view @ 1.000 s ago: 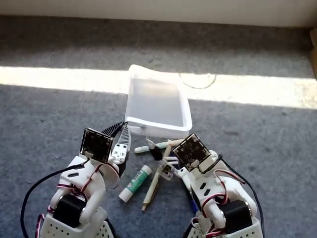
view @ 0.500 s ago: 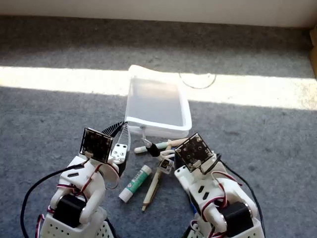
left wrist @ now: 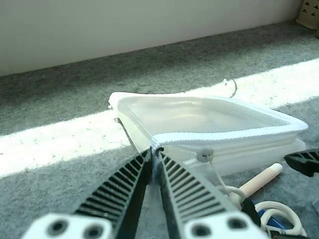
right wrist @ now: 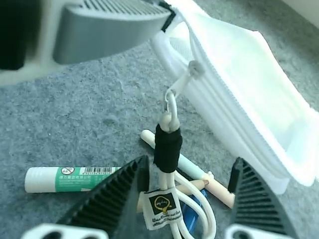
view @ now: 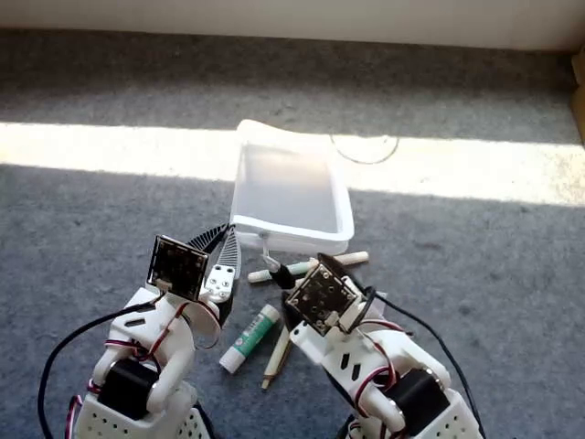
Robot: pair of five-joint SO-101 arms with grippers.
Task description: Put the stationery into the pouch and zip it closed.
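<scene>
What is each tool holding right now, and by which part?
The left tool is shut on the pouch, pinching it by a corner of its opening. The right tool is open and holds nothing.

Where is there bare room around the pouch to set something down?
Free: the grey surface left of the pouch, right of it past the cream pen, and behind it toward the wall. Crowded: in front, between the left gripper and right gripper, where the glue stick and pencil lie.
</scene>
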